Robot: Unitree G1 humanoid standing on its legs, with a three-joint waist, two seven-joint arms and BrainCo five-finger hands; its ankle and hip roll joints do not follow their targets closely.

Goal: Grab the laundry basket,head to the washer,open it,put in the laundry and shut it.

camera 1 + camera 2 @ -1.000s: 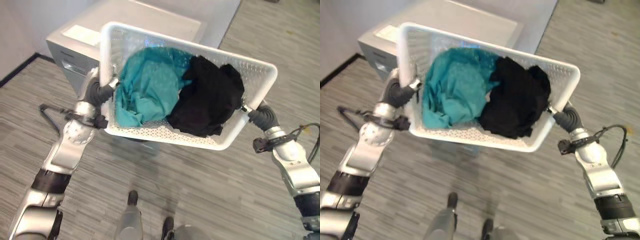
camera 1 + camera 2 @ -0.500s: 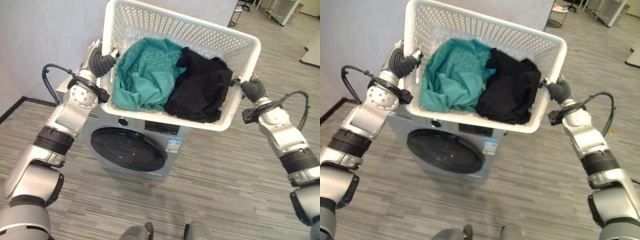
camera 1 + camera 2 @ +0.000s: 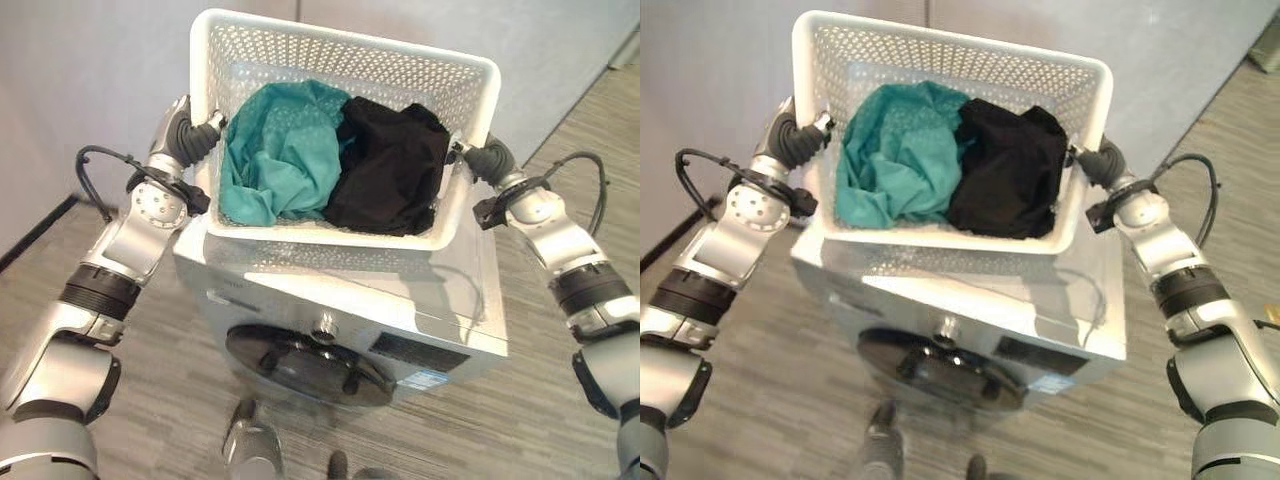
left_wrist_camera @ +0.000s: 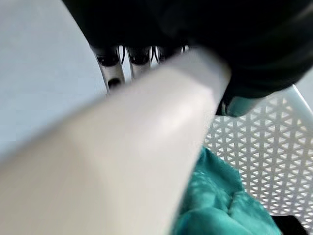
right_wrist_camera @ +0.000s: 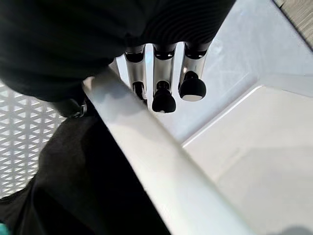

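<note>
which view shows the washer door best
The left eye view: the washer stands below the laundry basket, its round dark door shut and facing the camera. The right eye view shows the same door. The right wrist view catches basket rim, black cloth and a pale flat surface, probably the washer's top; the left wrist view, basket rim and teal cloth.

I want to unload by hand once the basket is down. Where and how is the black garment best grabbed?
Take the black garment at its bunched upper folds, reaching straight down through the open top of the white basket. It is heaped on the robot's right side, beside the teal cloth, with the perforated walls closing off every side approach.
</note>
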